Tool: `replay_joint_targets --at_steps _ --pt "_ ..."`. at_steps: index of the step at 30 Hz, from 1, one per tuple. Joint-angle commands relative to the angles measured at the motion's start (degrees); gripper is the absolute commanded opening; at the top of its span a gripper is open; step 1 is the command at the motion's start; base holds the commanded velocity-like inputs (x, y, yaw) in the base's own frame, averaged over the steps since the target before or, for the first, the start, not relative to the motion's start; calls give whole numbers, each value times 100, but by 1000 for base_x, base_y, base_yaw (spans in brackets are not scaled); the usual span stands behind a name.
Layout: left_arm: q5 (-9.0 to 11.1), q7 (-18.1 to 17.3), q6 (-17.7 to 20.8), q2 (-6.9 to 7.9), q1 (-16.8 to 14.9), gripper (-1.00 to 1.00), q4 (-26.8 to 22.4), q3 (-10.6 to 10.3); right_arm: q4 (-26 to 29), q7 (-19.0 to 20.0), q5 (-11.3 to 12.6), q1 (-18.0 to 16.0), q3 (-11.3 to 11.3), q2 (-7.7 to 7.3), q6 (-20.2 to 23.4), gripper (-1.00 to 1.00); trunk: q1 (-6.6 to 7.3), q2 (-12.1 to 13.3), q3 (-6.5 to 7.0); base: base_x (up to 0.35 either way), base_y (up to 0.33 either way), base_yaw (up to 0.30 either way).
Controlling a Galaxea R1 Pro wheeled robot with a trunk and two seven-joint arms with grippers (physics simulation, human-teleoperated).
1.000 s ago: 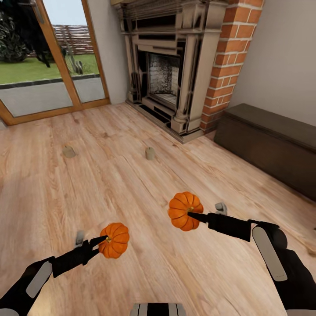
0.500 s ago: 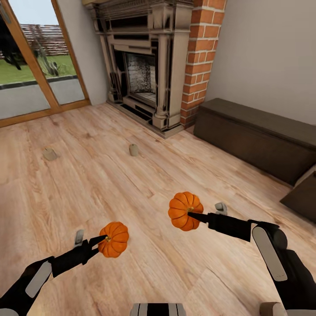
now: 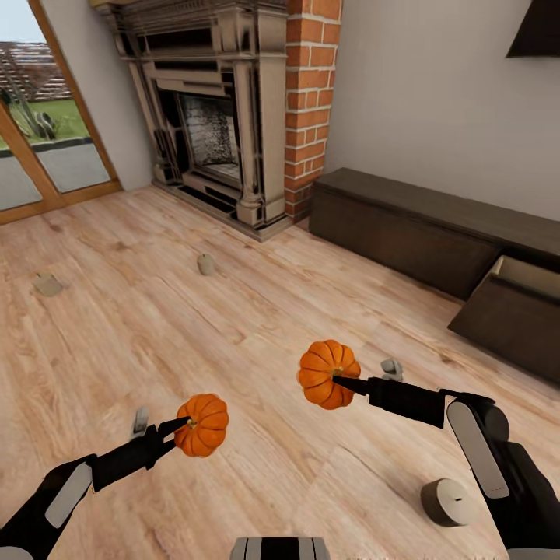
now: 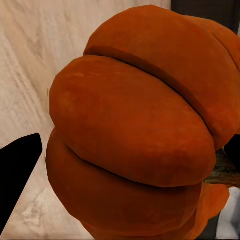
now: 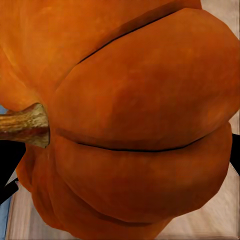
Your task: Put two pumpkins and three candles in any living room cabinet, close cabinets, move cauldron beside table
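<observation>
The view has swung right: the cabinet (image 3: 404,225) now shows an open pull-out front (image 3: 513,311). The left gripper (image 3: 184,425) and right gripper (image 3: 342,381) each stay clamped on a pumpkin (image 3: 202,425) (image 3: 328,373), carried above the floor toward it.

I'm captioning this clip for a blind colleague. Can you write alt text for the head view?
Each gripper holds an orange pumpkin above a wooden floor: the left gripper one pumpkin, the right gripper the other pumpkin. Three grey-beige candles lie on the floor. Ahead are a fireplace and a low dark cabinet with one front open.
</observation>
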State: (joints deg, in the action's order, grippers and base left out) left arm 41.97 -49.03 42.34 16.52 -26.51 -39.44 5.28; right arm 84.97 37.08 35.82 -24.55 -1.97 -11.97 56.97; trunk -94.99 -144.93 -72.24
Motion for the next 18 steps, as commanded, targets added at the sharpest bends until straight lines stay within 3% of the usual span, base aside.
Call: replay_joint_targets --at_steps 1,12,18 --pt "39 -11 46 0 0 -100 -3 8 2 27 65 -6 -6 2 51 -100 2 -2 -4 -8 -4 -252" --pt "35 -15 51 5 -2 -100 11 11 1 27 65 -6 -6 2 51 -100 4 -1 18 -1 -1 -252" --pt "24 1 48 -4 -1 -100 4 1 2 28 65 -6 -6 2 51 -100 20 7 160 0 0 -258"
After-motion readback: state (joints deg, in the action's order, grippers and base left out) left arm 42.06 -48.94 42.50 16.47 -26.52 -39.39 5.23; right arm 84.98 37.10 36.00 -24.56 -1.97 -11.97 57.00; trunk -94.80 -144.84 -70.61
